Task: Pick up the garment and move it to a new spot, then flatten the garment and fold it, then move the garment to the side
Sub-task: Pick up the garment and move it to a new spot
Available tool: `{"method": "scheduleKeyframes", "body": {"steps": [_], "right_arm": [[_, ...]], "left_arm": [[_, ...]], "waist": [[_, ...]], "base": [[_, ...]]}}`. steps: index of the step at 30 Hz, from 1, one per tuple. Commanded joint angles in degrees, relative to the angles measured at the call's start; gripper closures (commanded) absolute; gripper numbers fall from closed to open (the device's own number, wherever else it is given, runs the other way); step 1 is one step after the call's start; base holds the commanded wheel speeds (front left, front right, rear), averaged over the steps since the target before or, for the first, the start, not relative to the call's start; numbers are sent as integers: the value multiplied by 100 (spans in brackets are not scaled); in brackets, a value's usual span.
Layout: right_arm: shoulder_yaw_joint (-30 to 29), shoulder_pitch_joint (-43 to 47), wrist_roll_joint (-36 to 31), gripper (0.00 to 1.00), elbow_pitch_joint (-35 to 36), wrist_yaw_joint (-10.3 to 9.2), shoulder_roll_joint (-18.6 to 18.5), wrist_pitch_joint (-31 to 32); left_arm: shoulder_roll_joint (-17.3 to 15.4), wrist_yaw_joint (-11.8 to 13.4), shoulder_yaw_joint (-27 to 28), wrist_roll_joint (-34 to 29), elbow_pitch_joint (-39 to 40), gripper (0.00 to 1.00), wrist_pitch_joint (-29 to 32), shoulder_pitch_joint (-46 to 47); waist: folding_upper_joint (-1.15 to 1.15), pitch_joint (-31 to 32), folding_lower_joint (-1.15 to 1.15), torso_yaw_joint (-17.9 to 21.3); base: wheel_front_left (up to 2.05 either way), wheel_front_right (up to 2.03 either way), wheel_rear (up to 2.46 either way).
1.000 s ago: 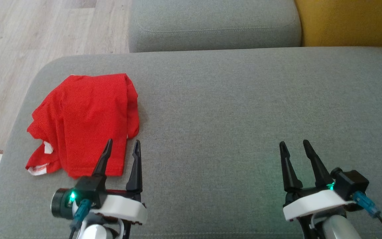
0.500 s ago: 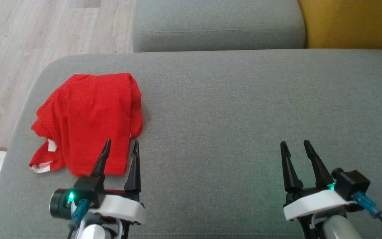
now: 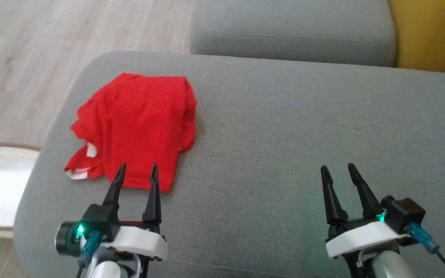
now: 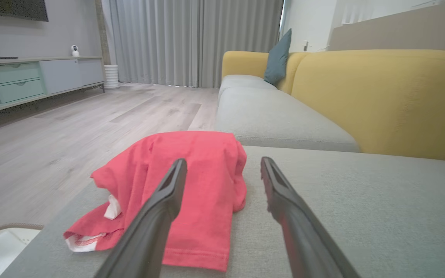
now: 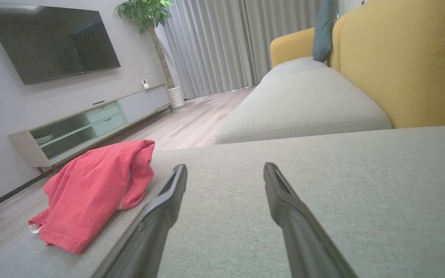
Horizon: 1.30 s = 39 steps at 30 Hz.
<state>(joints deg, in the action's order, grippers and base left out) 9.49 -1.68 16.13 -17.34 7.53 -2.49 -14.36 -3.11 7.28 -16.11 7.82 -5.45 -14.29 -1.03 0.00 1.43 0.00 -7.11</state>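
The whole head view is shifted from a second ago, so the change is read as a turn of the camera toward the robot's left, not as a move of the things. The red garment (image 3: pixel 137 123) is seen in the same crumpled heap on the grey cushion (image 3: pixel 284 135), with a white-trimmed corner trailing off to the left gripper's left.

The left gripper (image 3: pixel 136 166) is held with its fingers spread and nothing between them; it is now lined up with the garment's near hem, both fingertips being seen over the red cloth where only one was before. In the left wrist view the garment lies directly ahead of the fingers and a little to their left; whether the cloth is touched cannot be told.

The right gripper (image 3: pixel 336 166) is likewise spread and empty; bare cushion lies ahead of it, and the garment is well off to its left.

The pick-up is judged as not yet begun; the turn is taken as a squaring-up to the garment, so a reach forward and down onto the hem is what is called for next.
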Motion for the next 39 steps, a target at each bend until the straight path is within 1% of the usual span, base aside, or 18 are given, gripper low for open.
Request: {"method": "scheduleKeyframes", "body": {"steps": [1, 6, 7, 10, 11, 14, 19, 22, 26, 30, 34, 39], "right_arm": [[180, -200, -26, 0, 225, -4, -39, -63], [250, -154, -13, 0, 264, -4, -39, -63], [250, -154, -13, 0, 264, -4, -39, -63], [300, -125, -9, 0, 281, -4, -39, -63], [331, -101, -2, 0, 290, -4, -39, -63], [360, -63, 19, 0, 303, -4, -39, -63], [411, -14, 69, 0, 298, -4, -39, -63], [436, 0, 108, 0, 298, -4, -39, -63], [448, 13, 148, 0, 291, -4, -39, -63], [479, 13, 178, 0, 282, -4, -39, -63], [491, -19, 183, 0, 278, -4, -39, -63], [347, -43, 135, 0, 308, -4, -39, -63]], "left_arm": [[23, 28, 215, 1, 171, 0, -71, 157], [23, 30, 281, -27, 164, 0, -71, 124], [23, 30, 281, -27, 164, 0, -71, 124], [23, 39, 319, -38, 175, 0, -71, 96], [23, 37, 344, -50, 178, 0, -71, 74], [23, 24, 354, -70, 179, 0, -71, 55], [23, 6, 409, -96, 186, 0, -71, 21], [23, 38, 480, 2, 174, 0, -71, -13], [23, 11, 522, -19, 167, 0, -71, -40], [24, 6, 565, -52, 185, 0, -71, -52], [24, 36, 635, 1, 238, 0, -71, -66], [24, 46, 837, 47, 312, 0, -71, -11]], "waist": [[0, 7, 0, -275], [0, 36, 0, -711], [0, 36, 0, -711], [0, 58, 0, -971], [0, 70, 0, -1133], [0, 90, 0, -1375], [0, 126, 0, -1692], [0, 151, 0, -1813], [0, 177, 0, -1871], [0, 190, 0, -1842], [0, 165, 0, -1712], [0, 26, 0, -1519]], "base": [[0, 0, 0], [0, 0, 0], [0, 0, 0], [0, 0, 0], [0, 0, 0], [0, 0, 0], [0, 0, 0], [0, 0, 0], [0, 0, 0], [0, 0, 0], [0, 0, 0], [0, 0, 0]]}}
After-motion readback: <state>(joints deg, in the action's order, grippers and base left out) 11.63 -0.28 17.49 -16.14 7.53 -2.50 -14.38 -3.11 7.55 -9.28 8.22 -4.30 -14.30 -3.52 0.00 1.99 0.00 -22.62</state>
